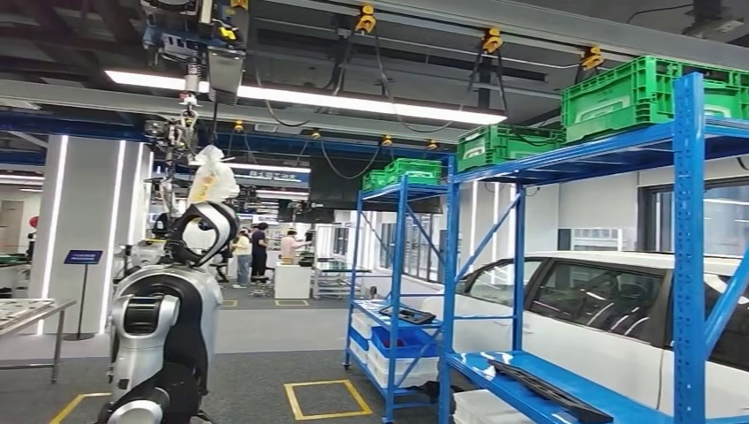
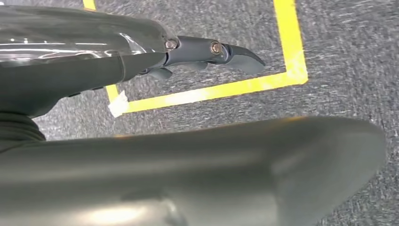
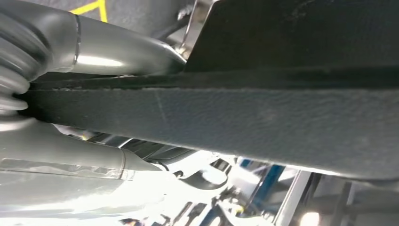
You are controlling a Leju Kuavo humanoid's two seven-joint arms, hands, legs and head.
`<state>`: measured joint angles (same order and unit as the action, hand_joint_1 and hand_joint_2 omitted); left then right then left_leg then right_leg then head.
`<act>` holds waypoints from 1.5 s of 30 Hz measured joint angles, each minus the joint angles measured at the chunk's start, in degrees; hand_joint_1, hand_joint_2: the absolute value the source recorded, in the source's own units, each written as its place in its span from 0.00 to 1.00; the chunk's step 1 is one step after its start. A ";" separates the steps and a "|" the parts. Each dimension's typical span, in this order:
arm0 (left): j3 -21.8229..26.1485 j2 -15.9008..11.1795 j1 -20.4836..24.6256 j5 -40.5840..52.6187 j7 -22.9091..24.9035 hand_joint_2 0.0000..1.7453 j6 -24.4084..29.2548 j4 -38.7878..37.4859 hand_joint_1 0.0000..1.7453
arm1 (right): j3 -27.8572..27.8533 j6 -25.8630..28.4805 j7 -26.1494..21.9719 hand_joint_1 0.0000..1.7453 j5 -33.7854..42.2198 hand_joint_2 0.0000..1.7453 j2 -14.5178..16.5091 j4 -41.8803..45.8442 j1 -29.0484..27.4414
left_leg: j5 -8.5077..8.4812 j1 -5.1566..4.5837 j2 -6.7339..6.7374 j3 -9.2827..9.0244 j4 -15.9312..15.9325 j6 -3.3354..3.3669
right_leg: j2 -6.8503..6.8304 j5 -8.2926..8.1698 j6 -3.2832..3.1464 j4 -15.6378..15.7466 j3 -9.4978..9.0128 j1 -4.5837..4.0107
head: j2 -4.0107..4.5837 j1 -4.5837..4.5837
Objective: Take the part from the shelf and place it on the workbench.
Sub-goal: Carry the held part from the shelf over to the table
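R robot hand [image 3: 70,141] clamped on long flat black textured panel [image 3: 263,127], part off the blue steel shelf [image 1: 689,265], table not reached. Looks stiff, light, rough-faced; judged awkward by length, grip near mid-span, keep level. L robot hand [image 2: 207,54] hangs over grey floor, holds nothing, fingers curled/apart? cannot tell.

Left hand [image 2: 207,54]: glossy silver forearm shell, dark grey fingers fastened with round metal screws. Right hand [image 3: 70,155]: grey ribbed wrist cover, smooth silver-grey finger housings.
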<state>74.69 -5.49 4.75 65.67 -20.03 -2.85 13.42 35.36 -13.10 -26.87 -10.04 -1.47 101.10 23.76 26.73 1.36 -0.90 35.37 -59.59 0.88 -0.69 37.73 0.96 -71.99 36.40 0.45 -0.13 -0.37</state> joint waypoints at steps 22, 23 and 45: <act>0.15 0.74 0.12 -0.69 -0.52 0.00 -0.44 0.01 0.00 | 0.16 -1.09 0.40 1.00 1.25 1.00 1.11 -0.60 -0.25 | 0.63 0.39 4.08 -0.36 -0.92 -3.08 | -4.82 -8.02 -0.84 13.77 -5.37 -0.38 | 0.00 -0.09; 0.15 0.86 0.14 -0.68 -0.57 0.00 -0.51 0.01 0.00 | 0.16 -1.07 0.43 1.00 1.33 1.00 1.12 -0.57 -0.31 | 0.91 0.13 4.24 -0.38 -0.57 -2.50 | -5.29 -7.91 -0.54 13.67 -5.40 -0.54 | 0.00 -0.09; 0.18 2.89 0.29 -0.88 -0.91 0.00 -0.80 -0.02 0.00 | 0.29 -1.73 0.57 1.00 2.61 1.00 0.85 -0.08 -1.48 | 4.49 -0.23 -0.73 5.29 -8.64 -1.80 | 0.91 -9.43 -2.92 15.97 -6.03 -0.61 | 0.00 0.36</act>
<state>74.87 -2.60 5.04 64.79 -20.94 -3.65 13.40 35.65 -14.83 -26.29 -7.43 -0.62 101.02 22.28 31.23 1.13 -1.63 40.66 -68.23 -0.91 0.22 28.30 -1.95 -56.02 30.37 -0.16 -0.13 -0.01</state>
